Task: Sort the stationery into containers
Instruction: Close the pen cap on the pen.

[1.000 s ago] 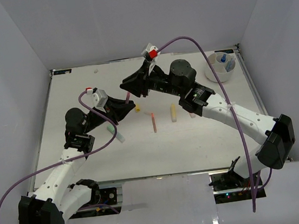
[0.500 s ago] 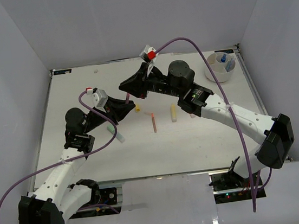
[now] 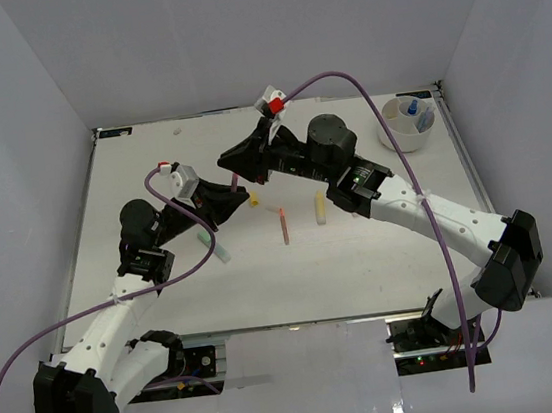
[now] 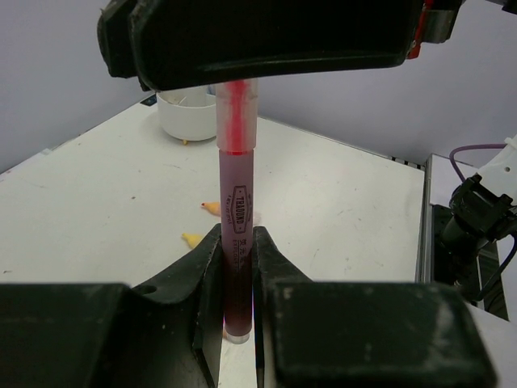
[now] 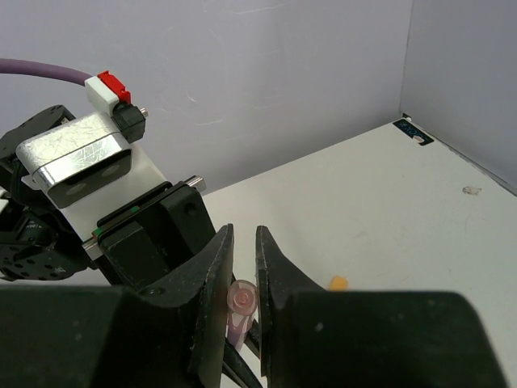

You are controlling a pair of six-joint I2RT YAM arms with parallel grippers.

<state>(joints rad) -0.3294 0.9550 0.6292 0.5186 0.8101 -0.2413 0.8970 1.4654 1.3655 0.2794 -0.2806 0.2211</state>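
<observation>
Pink pen point(image 4: 237, 202) top hidden by right gripper point(image 4: 242, 69), tub point(image 3: 406, 125) contents unclear

One pink pen point(image 4: 237, 202) sits between two grippers; four more pens point(image 3: 284, 227) and one small yellow eraser point(image 3: 253, 200) lie nearby; one tub point(image 3: 395, 136) beyond.

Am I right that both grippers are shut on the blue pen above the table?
Not blue. The pen is pink-red, as the left wrist view shows. The left gripper clamps its lower end and the right gripper its top, above the table.
</observation>
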